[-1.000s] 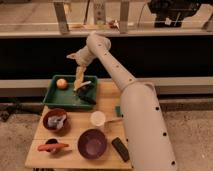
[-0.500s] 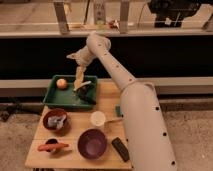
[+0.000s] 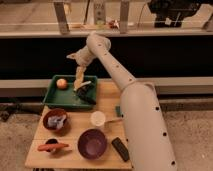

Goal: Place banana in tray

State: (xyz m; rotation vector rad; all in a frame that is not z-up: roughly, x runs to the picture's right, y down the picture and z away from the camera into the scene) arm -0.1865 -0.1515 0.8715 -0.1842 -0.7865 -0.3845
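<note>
The green tray (image 3: 54, 98) sits at the back left of the small wooden table. My gripper (image 3: 78, 64) hangs at the end of the white arm, directly over the tray's right half. The pale yellow banana (image 3: 79, 77) stands nearly upright just under the gripper, with its lower end down inside the tray beside a dark object (image 3: 88, 93). I cannot make out whether the gripper still grips the banana.
A round orange fruit (image 3: 61, 83) lies in the tray's back left. On the table are a brown bowl (image 3: 55, 120), a white cup (image 3: 98, 119), a purple bowl (image 3: 92, 144), an orange stick (image 3: 53, 146) and a black object (image 3: 120, 148). A dark wall stands behind.
</note>
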